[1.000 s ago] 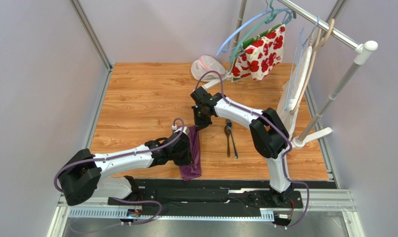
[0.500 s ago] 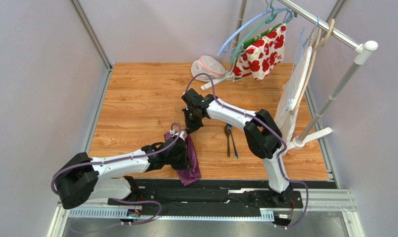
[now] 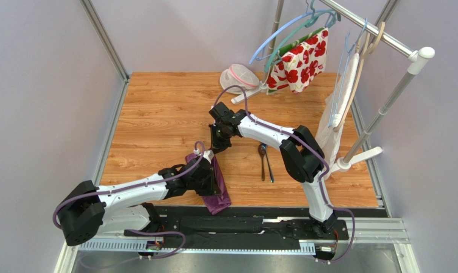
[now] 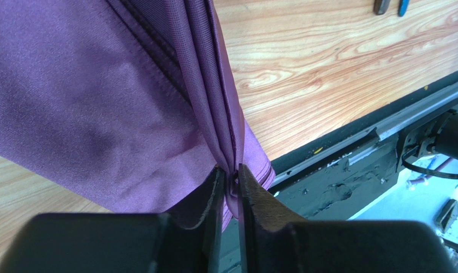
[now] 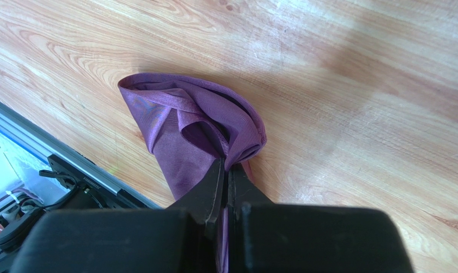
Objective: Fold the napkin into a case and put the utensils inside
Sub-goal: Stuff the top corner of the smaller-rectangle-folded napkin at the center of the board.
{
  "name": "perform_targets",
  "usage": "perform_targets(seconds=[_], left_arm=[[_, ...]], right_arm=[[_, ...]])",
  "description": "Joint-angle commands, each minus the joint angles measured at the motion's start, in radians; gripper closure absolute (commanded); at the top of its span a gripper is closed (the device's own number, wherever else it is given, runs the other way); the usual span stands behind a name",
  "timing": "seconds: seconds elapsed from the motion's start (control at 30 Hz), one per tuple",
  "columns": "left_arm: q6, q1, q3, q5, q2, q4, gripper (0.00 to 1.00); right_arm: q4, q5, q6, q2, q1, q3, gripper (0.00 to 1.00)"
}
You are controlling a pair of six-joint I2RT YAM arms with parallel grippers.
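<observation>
napkin [image 3: 221, 199] on wooden table [image 3: 157, 114], lilac walls [image 3: 37, 85]

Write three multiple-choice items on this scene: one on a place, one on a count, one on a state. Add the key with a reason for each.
1. Where do the utensils lie?
A) on the table, to the right of the napkin
B) tucked inside the napkin
C) at the table's far edge

2. How many utensils are there?
A) one
B) two
C) four

3. What state is the left hand in?
A) open above the napkin
B) shut on the napkin's gathered folds
C) shut on a spoon

Key:
1 A: the top view shows them on bare wood, apart from the cloth.
2 B: two slim dark pieces lie side by side.
3 B: the left wrist view shows it pinching the purple folds.
</observation>
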Motion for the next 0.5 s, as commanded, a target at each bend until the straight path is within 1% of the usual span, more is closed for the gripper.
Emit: perform_targets(seconds=[0.0,0.03,0.07,0.17,0.2,0.27,0.3,0.37,0.4,0.47], left_arm=[[0.018,0.004,0.033,0.013,-0.042,-0.047,0.76],[0.023,0.008,0.041,0.009,-0.055,-0.074,0.75],[0.028,0.017,0.052,0.007,-0.069,-0.09,0.71],[0.051,0.065,0.115,-0.022,-0.135,-0.174,0.68],[0.058,0.101,0.142,-0.022,-0.166,-0.189,0.66],[0.08,0.131,0.17,-0.025,-0.194,-0.229,0.65],[0.086,0.166,0.19,-0.025,-0.215,-0.241,0.64],[0.095,0.2,0.21,-0.042,-0.224,-0.266,0.64],[0.091,0.247,0.233,-0.045,-0.208,-0.284,0.66],[0.068,0.313,0.259,-0.045,-0.162,-0.34,0.81]], right_arm=[[0.059,-0.014,0.034,-0.026,-0.003,-0.013,1.0],[0.059,-0.012,0.027,-0.023,-0.003,-0.01,1.0],[0.059,-0.011,0.024,-0.02,-0.004,-0.007,1.0],[0.056,-0.008,0.011,-0.007,-0.006,0.002,1.0],[0.054,-0.006,0.004,-0.006,-0.006,0.007,1.0],[0.056,-0.006,-0.005,0.0,-0.006,0.01,1.0],[0.053,-0.008,-0.008,0.002,-0.006,0.015,1.0],[0.049,-0.009,-0.011,0.003,-0.006,0.019,1.0],[0.051,-0.009,-0.012,0.003,-0.004,0.021,1.0],[0.049,-0.009,-0.011,0.002,-0.004,0.022,1.0]])
